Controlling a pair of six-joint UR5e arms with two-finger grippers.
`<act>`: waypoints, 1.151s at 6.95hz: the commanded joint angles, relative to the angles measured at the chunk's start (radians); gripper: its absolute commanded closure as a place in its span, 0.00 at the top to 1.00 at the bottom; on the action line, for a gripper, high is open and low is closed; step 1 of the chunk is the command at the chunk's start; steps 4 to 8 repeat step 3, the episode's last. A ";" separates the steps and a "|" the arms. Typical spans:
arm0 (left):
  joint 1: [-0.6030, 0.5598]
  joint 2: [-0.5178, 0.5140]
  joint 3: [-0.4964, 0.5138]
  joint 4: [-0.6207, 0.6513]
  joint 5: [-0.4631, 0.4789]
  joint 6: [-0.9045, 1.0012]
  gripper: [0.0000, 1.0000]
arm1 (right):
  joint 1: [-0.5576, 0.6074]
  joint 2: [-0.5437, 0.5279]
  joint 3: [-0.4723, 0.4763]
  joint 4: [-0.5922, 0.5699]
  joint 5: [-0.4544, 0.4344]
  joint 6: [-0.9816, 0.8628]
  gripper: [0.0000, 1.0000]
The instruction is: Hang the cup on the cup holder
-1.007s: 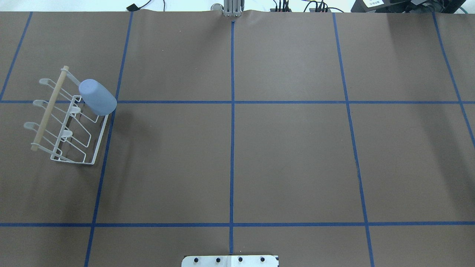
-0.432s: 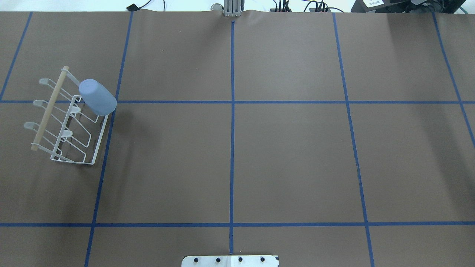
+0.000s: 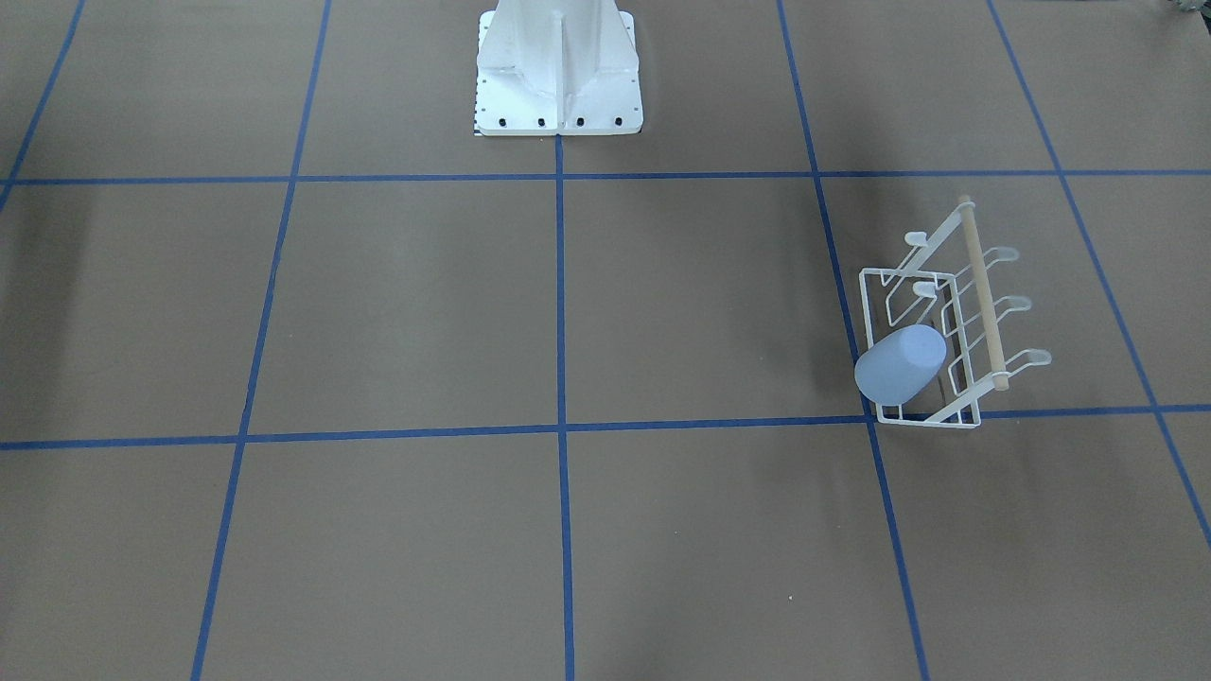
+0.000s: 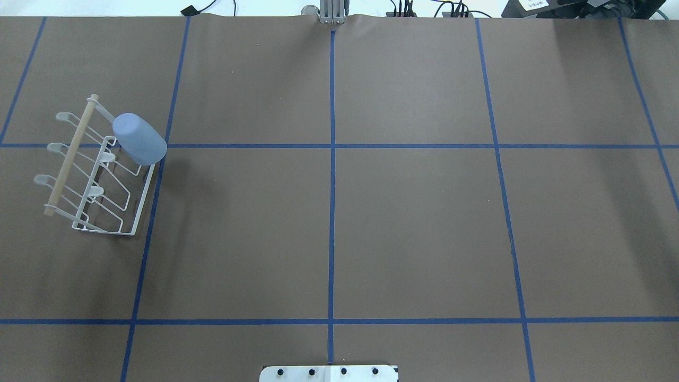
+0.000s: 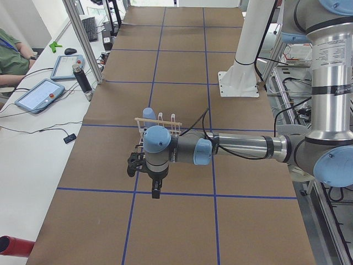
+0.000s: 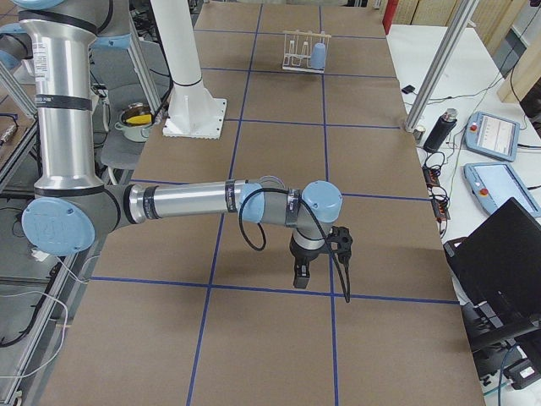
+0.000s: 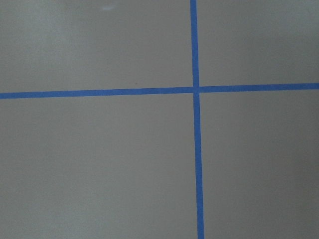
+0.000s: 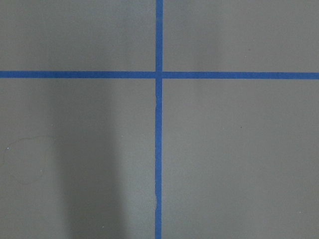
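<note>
The pale blue cup [image 4: 139, 139] sits upside down and tilted over a prong at the far corner of the white wire cup holder [image 4: 71, 154], on the table's left side. Both show in the front view, cup [image 3: 901, 363] and holder [image 3: 981, 293], and small in the side views, cup [image 5: 149, 114] and holder. My left gripper [image 5: 156, 190] hangs over the table nearer the camera than the holder, apart from it. My right gripper [image 6: 301, 277] hangs over the table's far other end. I cannot tell if either is open or shut. The wrist views show only brown cover and blue tape.
A white post [image 3: 558, 66] stands at the table's mid edge. An operator [image 5: 11, 55] and tablets [image 5: 36, 95] are beside the long side across from the arms. A pendant [image 6: 494, 135] and a laptop [image 6: 499, 254] are beside the right end.
</note>
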 commanded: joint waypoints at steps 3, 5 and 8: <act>0.000 0.000 0.003 0.000 0.001 0.000 0.98 | 0.001 0.000 0.000 0.000 0.002 -0.001 1.00; 0.000 0.000 0.003 0.000 0.001 0.000 0.98 | 0.001 0.000 0.000 0.000 0.002 -0.001 1.00; 0.000 0.000 0.003 0.000 0.001 0.000 0.98 | 0.001 0.000 0.000 0.000 0.002 -0.001 1.00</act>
